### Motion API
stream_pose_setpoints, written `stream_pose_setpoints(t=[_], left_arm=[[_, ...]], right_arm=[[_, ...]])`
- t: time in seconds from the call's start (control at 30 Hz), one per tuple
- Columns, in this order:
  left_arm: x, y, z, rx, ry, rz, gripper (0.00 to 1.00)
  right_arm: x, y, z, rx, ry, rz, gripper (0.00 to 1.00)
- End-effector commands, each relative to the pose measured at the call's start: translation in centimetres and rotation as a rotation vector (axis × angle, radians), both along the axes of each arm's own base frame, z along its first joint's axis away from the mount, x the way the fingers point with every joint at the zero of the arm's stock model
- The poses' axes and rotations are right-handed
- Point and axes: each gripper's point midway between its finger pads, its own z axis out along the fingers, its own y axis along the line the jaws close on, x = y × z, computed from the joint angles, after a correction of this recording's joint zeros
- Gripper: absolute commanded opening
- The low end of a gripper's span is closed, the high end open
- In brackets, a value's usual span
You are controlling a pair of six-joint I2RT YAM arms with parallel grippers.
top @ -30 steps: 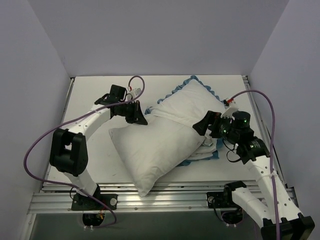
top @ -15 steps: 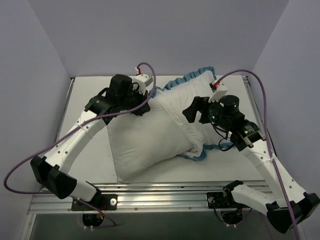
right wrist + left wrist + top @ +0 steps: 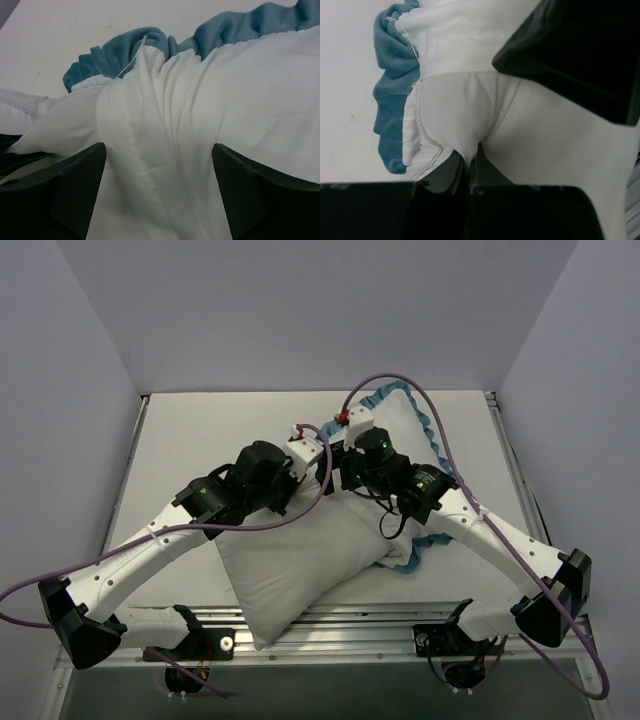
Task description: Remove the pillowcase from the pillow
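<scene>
- Lavender walls close in a white surface on three sides. The two arm bases are bolted at its near edge.
- Lying diagonally across the surface is the pillow, plump and plain white. Its near corner reaches the front rail, and its far end is inside the pillowcase.
- The pillowcase covers the far right part of the pillow with its white face up. Its teal ruffled edging runs along the far right side and shows again beside the pillow's right edge.
- The left arm and the right arm both reach inward. Their wrists meet above the middle of the pillow, just beside each other.
- In the left wrist view, the left fingers are closed on a pinch of the pillow's smooth white cloth. This is just below the gathered mouth of the pillowcase, and a stitched seam runs along the pillow's edge beside the pinch.
- Spread wide apart, the right fingers have creased white pillowcase cloth lying between them. Neither tip visibly clamps it.
- A loose thread trails from the ruffle where the pillowcase bunches.
- In the right wrist view, a pinched fold of the pillow's cloth stretches out at the left, past the pillowcase edge.
- Purple cables loop over both arms.
</scene>
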Motion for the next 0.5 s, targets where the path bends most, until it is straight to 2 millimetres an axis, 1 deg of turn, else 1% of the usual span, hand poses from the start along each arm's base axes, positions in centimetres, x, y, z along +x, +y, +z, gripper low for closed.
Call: stream_pose_setpoints(t=[0.0, 0.1, 0.13, 0.2, 0.23, 0.3, 0.33, 0.4, 0.43, 0.47], left_arm=[[1.3, -0.2, 5.2, -0.117, -0.168, 0.039, 0.02], [1.2, -0.1, 5.6, -0.139, -0.176, 0.041, 0.02], [1.1, -0.1, 5.7, -0.147, -0.175, 0.04, 0.02], [0.9, 0.0, 5.9, -0.159, -0.179, 0.044, 0.02], [0.9, 0.1, 6.0, -0.162, -0.181, 0.044, 0.02], [0.6, 0.3, 6.0, -0.165, -0.174, 0.046, 0.02], [0.5, 0.3, 6.1, -0.17, -0.172, 0.047, 0.02], [0.1, 0.7, 6.2, -0.183, -0.17, 0.05, 0.02], [0.1, 0.9, 6.3, -0.181, -0.172, 0.056, 0.02], [-0.1, 1.4, 6.7, -0.189, -0.184, 0.064, 0.02]], right_arm=[[0.3, 0.4, 1.4, -0.046, -0.079, -0.027, 0.82], [0.5, 0.1, -0.2, -0.102, -0.064, -0.043, 0.75], [0.7, 0.1, -1.0, -0.122, -0.055, -0.048, 0.69], [0.9, -0.3, -2.1, -0.161, -0.046, -0.063, 0.62], [1.0, -0.4, -2.9, -0.179, -0.036, -0.069, 0.54], [1.3, -0.8, -4.0, -0.207, -0.029, -0.093, 0.44], [1.5, -1.0, -4.5, -0.222, -0.026, -0.107, 0.32], [2.1, -1.9, -4.9, -0.245, -0.032, -0.155, 0.2], [2.5, -2.6, -5.2, -0.246, -0.027, -0.191, 0.07], [3.0, -3.3, -5.1, -0.246, -0.031, -0.222, 0.01]])
